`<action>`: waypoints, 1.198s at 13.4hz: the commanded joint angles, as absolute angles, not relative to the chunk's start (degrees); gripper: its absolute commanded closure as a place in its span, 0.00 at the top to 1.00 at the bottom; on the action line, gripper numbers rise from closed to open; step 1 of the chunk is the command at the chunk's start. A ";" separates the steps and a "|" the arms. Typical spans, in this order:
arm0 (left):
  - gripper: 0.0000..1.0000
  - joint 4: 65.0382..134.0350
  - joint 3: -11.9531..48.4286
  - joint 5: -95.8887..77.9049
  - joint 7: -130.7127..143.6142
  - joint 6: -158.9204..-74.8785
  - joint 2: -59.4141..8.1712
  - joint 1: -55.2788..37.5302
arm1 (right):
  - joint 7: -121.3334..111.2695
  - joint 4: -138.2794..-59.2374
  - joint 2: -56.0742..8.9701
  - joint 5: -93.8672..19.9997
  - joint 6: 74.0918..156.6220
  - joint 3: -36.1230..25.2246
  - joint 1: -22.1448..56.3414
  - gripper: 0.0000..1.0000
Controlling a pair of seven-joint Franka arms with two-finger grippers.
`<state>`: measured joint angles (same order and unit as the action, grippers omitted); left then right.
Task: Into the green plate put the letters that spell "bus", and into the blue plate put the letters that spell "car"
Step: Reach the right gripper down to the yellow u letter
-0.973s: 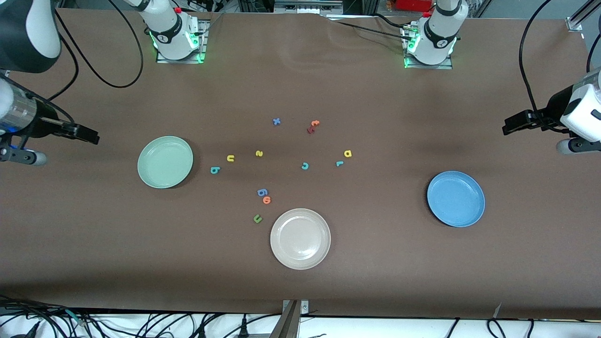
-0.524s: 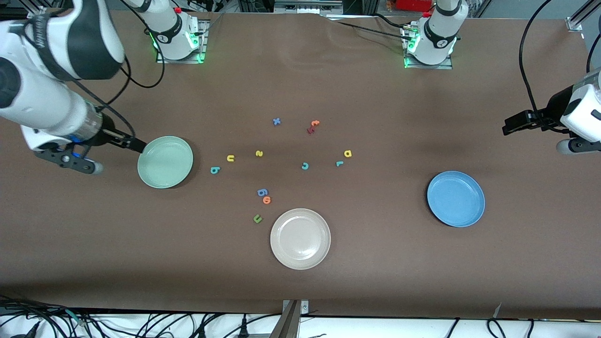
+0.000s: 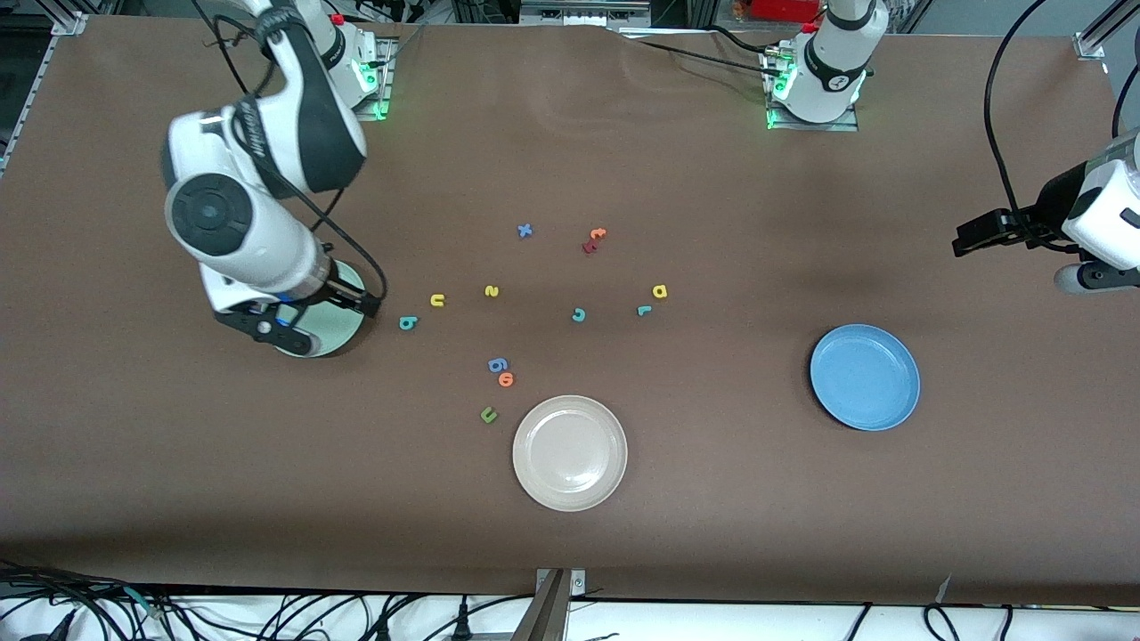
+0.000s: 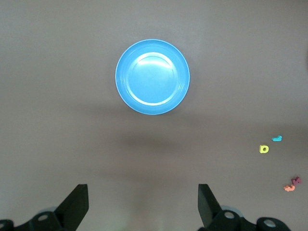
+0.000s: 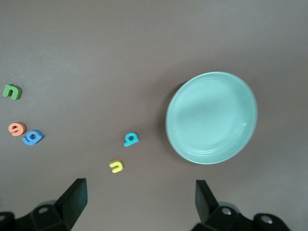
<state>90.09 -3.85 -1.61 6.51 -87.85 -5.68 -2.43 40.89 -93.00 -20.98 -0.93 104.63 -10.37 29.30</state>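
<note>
1. The six task letters are seen loose on the brown worktop (image 3: pixel 712 534), none yet in a plate: teal "b" (image 3: pixel 407 323), yellow "u" (image 3: pixel 437 300) and yellow "s" (image 3: pixel 492 291) lie near the green plate (image 3: pixel 343 334), toward the right arm's end; teal "c" (image 3: pixel 579 314), teal "r" (image 3: pixel 645 311) and yellow "a" (image 3: pixel 659 291) sit mid-worktop.
2. The green plate is shown empty in the right wrist view; the blue plate (image 3: pixel 865 377), toward the left arm's end, is likewise empty. All six placements are judged still to be made.
3. The right hand (image 3: pixel 361 303) is held over the green plate's rim, just beside the "b", its fingers spread and holding nothing.
4. The left hand (image 3: pixel 966 240) waits at the worktop's edge at the left arm's end, fingers spread and empty.
5. Left untouched: a beige-white plate (image 3: pixel 570 453), a green "u" (image 3: pixel 488 414), a blue "g" (image 3: pixel 497 364), an orange "e" (image 3: pixel 507 379), a blue "x" (image 3: pixel 525 231) and an orange-and-red pair (image 3: pixel 593 239).
</note>
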 commanded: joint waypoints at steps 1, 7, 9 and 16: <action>1.00 88.42 -4.04 -0.53 6.33 -87.28 -6.42 -3.08 | 41.92 -98.59 -21.09 -4.12 110.80 -10.64 30.23 0.99; 1.00 88.50 -4.04 -0.70 6.42 -87.19 -6.42 -3.16 | 46.58 -113.80 -21.00 -5.89 129.34 -5.10 30.32 0.99; 1.00 88.51 -3.96 -0.88 6.50 -86.84 -6.50 -3.69 | 46.58 -116.53 -22.05 -5.89 132.87 -4.31 30.41 0.99; 1.00 88.33 -4.04 -2.37 6.51 -86.84 -6.77 -4.74 | 44.22 -121.54 -26.10 -5.89 145.60 -2.20 30.32 0.92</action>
